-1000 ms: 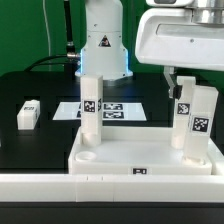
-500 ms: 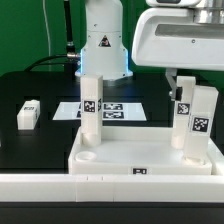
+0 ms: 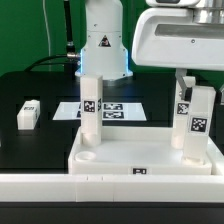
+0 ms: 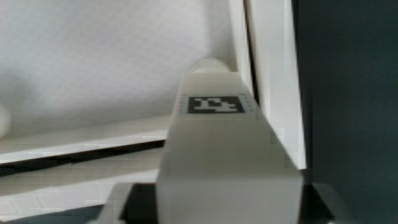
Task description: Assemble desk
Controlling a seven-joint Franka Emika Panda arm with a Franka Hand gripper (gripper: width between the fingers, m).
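Three legs (image 3: 91, 108) (image 3: 196, 125) stand on one desk top (image 3: 140, 158), one loose leg (image 3: 28, 114) apart.

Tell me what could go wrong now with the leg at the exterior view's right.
The gripper sits near the top of the leg at the exterior view's right, so a sideways push might tilt it on the desk top. Another upright leg stands nearby; the gripper could bump it.
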